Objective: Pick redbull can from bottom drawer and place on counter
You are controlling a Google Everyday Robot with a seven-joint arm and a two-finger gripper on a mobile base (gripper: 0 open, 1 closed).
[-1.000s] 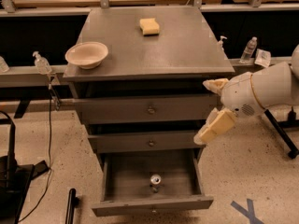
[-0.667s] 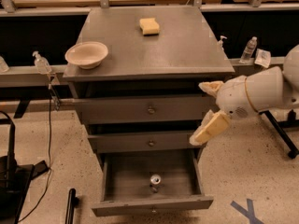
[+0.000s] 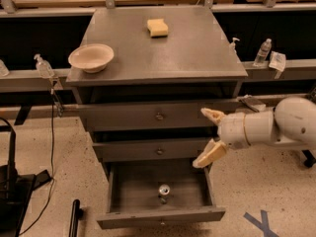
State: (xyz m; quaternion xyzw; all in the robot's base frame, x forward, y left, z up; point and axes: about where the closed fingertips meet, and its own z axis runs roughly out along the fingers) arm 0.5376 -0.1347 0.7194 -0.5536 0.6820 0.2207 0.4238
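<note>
Silvery metal shows in the lower middle of the frame in the camera view: the redbull can [image 3: 164, 190] stands on the floor of the bottom drawer [image 3: 133, 189], which is pulled out. The can is near the middle of the drawer, a little toward the front panel, and it touches no wall. Its long axis is vertical and its shiny round lid points up, so mostly the lid is visible and only little of the side.

The claw [image 3: 202, 138] is at the right centre of the frame, beside the right end of the middle drawer front and above the right side of the open drawer. Its two pale fingers are spread wide with nothing between them. It is well apart from the can.

I judge the can to be light and thin-walled, so a hard squeeze could dent it. The smooth metal is probably slippery, and such a slim can tips easily when pushed. The best hold seems to be on the round side, around the middle of its height, with one finger on each opposite side.

On the counter [image 3: 163, 58], in the upper middle of the frame, a bowl [image 3: 91, 57] sits at the left edge and a yellow sponge [image 3: 157, 27] lies near the far edge.
</note>
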